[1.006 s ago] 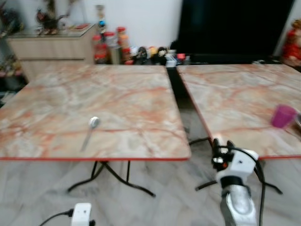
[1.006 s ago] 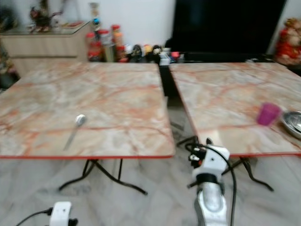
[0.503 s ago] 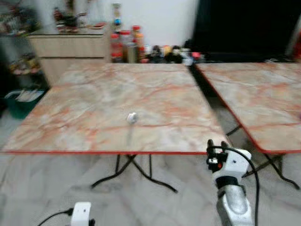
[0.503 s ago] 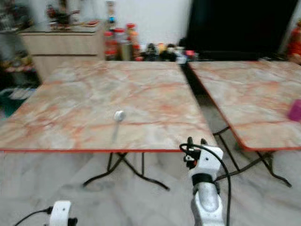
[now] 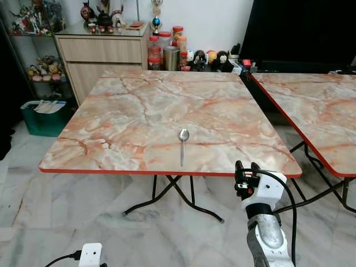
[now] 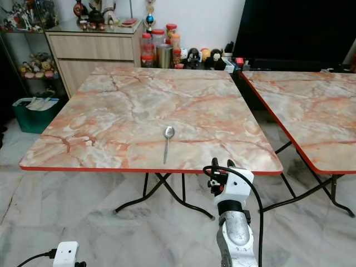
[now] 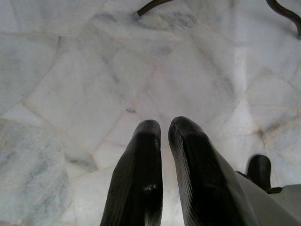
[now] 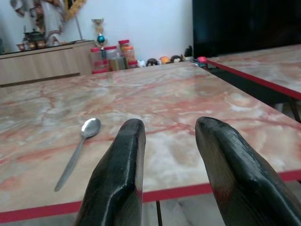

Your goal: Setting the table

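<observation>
A metal spoon (image 5: 182,142) is laid on the marble tabletop (image 5: 139,111); the right tool (image 8: 171,155) is held apart before its edge, while the left tool (image 7: 164,141) is nearly closed above the floor (image 7: 70,84).

From the head we look forward and down through both eyes at the marble table (image 5: 167,111), a second table (image 6: 311,105) to its right and a cabinet (image 5: 103,53) behind; the two eyes share nearly this whole scene, slightly offset. Our right wrist camera sits low, just off the near table edge, looking level along its fingers (image 8: 117,183) across the tabletop past the spoon (image 8: 80,148), which both eyes also catch. Our left wrist camera points down at a slant, close above the tiled floor (image 7: 70,70)
</observation>
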